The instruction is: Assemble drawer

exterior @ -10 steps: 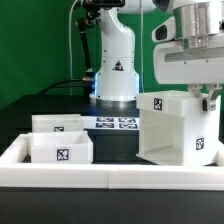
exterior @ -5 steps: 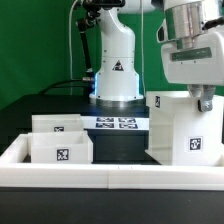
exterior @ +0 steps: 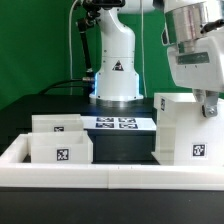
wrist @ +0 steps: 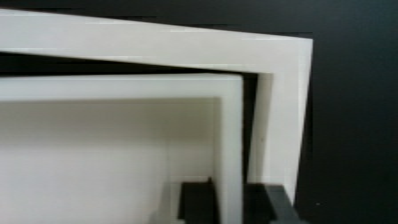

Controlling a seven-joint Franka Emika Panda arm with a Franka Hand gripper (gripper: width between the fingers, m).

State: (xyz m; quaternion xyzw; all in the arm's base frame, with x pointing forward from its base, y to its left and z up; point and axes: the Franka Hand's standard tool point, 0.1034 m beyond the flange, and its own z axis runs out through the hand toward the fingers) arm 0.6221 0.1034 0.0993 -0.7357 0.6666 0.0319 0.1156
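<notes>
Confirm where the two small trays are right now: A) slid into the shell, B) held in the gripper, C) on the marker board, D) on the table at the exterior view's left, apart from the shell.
D: the front tray and the rear tray stand together at the exterior view's left, with a clear gap to the shell.

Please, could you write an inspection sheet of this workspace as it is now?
Surface: black table; white rail along its front.
Job's things: shell upright at the exterior view's right; back tray and front tray at its left, apart from the shell.
Clutter: nothing seen.
Tool: tool astride a shell wall; grip cannot be told.
Cables: black cables beside the arm base.
Surroundings: green backdrop; marker board before the arm base.
</notes>
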